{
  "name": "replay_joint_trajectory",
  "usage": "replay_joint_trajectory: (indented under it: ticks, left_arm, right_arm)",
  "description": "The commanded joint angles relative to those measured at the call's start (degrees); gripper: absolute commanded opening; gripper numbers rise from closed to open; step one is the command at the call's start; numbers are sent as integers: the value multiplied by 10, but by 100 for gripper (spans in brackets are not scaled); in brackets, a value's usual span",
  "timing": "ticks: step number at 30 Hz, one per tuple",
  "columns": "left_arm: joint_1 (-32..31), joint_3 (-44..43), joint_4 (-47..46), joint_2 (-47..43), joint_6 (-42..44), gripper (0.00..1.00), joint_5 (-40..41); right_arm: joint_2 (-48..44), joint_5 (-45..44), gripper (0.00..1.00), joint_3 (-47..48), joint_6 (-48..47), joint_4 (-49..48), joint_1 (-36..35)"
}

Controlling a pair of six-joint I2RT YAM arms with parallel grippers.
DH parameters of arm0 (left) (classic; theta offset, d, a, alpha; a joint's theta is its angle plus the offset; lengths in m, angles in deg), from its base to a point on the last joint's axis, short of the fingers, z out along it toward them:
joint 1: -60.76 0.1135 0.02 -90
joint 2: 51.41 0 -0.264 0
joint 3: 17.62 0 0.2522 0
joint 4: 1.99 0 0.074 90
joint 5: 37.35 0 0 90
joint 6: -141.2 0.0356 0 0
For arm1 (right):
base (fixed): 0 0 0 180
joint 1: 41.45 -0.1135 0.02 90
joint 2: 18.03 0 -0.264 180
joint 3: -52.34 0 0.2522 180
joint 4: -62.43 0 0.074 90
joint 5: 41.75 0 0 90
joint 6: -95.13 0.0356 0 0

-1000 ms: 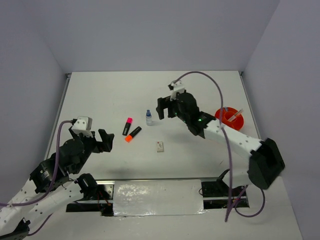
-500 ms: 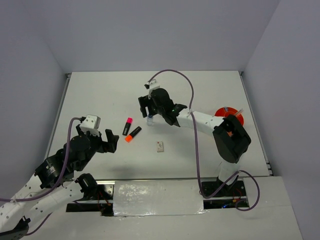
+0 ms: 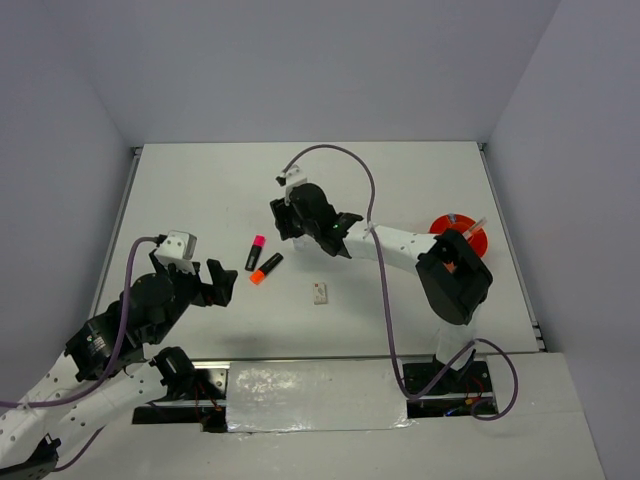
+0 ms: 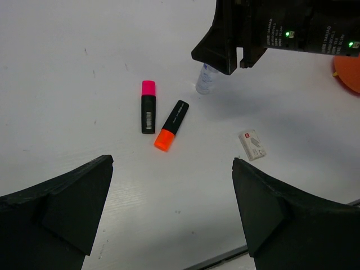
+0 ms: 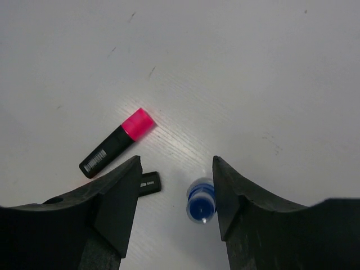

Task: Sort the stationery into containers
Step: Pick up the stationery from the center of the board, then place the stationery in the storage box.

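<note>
A blue-capped clear bottle [image 5: 201,201] stands upright between the fingers of my right gripper [image 5: 175,163]. It sits against the right finger, with a gap on its left, so the jaws are open around it. In the top view my right gripper [image 3: 285,222] hides the bottle. A pink-capped highlighter [image 3: 256,253] and an orange-capped highlighter [image 3: 266,268] lie just left of it. A white eraser block [image 3: 320,293] lies nearer the front. My left gripper [image 3: 215,283] hovers wide open and holds nothing, left of the highlighters. The orange bowl [image 3: 442,226] sits at the right, partly behind the right arm.
The right arm stretches from its base across the table to the middle, passing over the bowl. A thin pen [image 3: 472,226] sticks up out of the bowl. Grey walls close in the table on the left, back and right.
My right gripper has moved left from just right of the bottle, come down around it, and its jaws have narrowed. The left arm has edged slightly forward, still wide open.
</note>
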Motion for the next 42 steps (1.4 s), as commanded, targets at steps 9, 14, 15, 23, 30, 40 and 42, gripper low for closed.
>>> replay_joint_trajectory:
  ticks: [9, 14, 15, 23, 30, 40, 42]
  left_arm:
    - [2, -4, -27, -5, 13, 99, -10]
    - [2, -5, -27, -1, 14, 99, -12]
    - [3, -5, -27, -2, 14, 99, -12]
    - [3, -4, -28, -2, 16, 99, -17]
    - [2, -2, -31, -24, 19, 99, -24]
    - [2, 1, -38, -33, 27, 99, -50]
    - [2, 0, -39, -35, 28, 99, -53]
  right_arm:
    - [7, -53, 55, -34, 17, -20, -16]
    - [0, -61, 33, -45, 20, -20, -16]
    - [-4, -61, 30, -52, 22, -22, -18]
    - [-110, -72, 0, -88, 0, -39, -23]
    - [-341, -233, 0, -74, 7, 190, 87]
    - [-564, -461, 0, -122, 196, 370, 386]
    - [-566, -506, 0, -117, 248, 413, 389]
